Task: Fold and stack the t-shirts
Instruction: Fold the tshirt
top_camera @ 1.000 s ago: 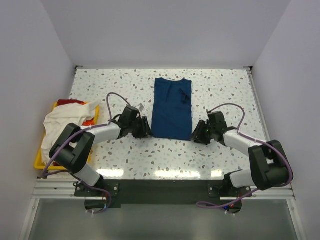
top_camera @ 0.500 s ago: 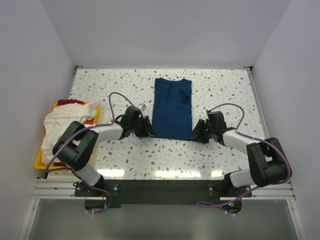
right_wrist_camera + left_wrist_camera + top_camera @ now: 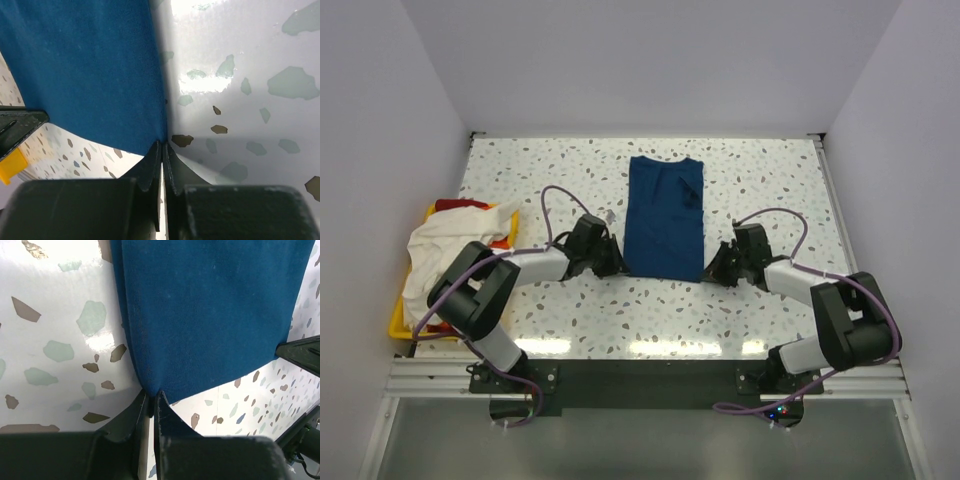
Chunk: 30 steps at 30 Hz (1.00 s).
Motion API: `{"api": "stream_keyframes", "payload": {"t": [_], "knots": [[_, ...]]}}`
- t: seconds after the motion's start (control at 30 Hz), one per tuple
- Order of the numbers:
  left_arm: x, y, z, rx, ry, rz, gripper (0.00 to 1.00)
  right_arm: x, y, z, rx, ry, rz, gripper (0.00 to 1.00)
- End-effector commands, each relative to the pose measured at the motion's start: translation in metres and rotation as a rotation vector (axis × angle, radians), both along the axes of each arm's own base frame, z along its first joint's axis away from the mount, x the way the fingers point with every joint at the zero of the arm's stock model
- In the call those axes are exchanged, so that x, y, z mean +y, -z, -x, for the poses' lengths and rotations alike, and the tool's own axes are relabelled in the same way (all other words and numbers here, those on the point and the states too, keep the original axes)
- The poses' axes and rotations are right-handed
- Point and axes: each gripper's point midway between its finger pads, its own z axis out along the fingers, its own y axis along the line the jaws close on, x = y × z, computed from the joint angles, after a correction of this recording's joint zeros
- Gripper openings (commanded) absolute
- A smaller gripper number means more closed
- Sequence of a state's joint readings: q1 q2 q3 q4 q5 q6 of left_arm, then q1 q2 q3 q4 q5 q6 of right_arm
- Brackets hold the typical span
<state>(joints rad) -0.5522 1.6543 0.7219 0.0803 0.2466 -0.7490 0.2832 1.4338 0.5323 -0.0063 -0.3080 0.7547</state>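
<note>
My left pincer (image 3: 152,402) is clamped on a corner of the navy t-shirt (image 3: 210,315), which is spread ahead and right of it. My right pincer (image 3: 164,150) clamps the opposite near corner. Limp, light cloth: lift these 2 corners together.

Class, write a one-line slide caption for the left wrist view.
Left gripper, jaws shut, pinches a near corner of the navy t-shirt on the speckled table.

A white speckled surface (image 3: 770,170) sits boxed in by plain pale walls: back wall (image 3: 640,60) at 12 o'clock, left wall (image 3: 370,150) at 9, right wall (image 3: 910,120) at 3. Light glares in bright patches (image 3: 650,347) toward 6 o'clock, beside a metal rail (image 3: 430,372)
</note>
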Motion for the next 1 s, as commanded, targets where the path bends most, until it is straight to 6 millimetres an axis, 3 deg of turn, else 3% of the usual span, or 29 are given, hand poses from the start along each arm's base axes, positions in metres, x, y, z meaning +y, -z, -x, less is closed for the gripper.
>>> {"api": "stream_keyframes", "payload": {"t": [0.0,0.17,0.2,0.23,0.37,0.4,0.47,0.6,0.8,0.93,0.97], "knots": [[0.008,0.0,0.012,0.007,-0.004,-0.053,0.0,-0.004,-0.004,0.009,-0.012,-0.019,0.022,0.0],[0.014,-0.002,0.038,0.006,0.0,-0.049,0.0,-0.007,-0.012,0.034,-0.018,-0.039,0.004,0.0],[0.013,-0.01,0.04,-0.016,-0.005,-0.039,0.0,-0.009,-0.012,0.041,-0.007,-0.04,0.005,0.0],[0.011,-0.012,0.047,-0.021,0.005,-0.037,0.0,-0.009,-0.021,0.043,-0.035,-0.044,-0.007,0.0],[0.014,-0.012,0.077,-0.019,0.009,-0.019,0.0,-0.015,-0.026,0.073,-0.045,-0.059,-0.019,0.0],[0.014,-0.02,0.08,-0.045,0.003,-0.001,0.0,-0.017,-0.024,0.084,-0.018,-0.061,-0.016,0.0],[0.02,-0.012,0.103,-0.006,0.009,-0.022,0.0,-0.018,-0.034,0.094,-0.057,-0.066,-0.039,0.0],[0.023,-0.027,0.121,-0.045,-0.007,0.019,0.0,-0.022,-0.043,0.121,-0.054,-0.076,-0.061,0.0],[0.026,-0.05,0.134,-0.079,-0.009,0.067,0.0,-0.025,-0.066,0.135,-0.091,-0.073,-0.086,0.0],[0.025,-0.069,0.13,-0.099,-0.007,0.059,0.0,-0.024,-0.091,0.126,-0.142,-0.068,-0.083,0.0],[0.021,-0.081,0.126,-0.118,-0.001,0.072,0.0,-0.025,-0.096,0.123,-0.152,-0.068,-0.076,0.0]]}}
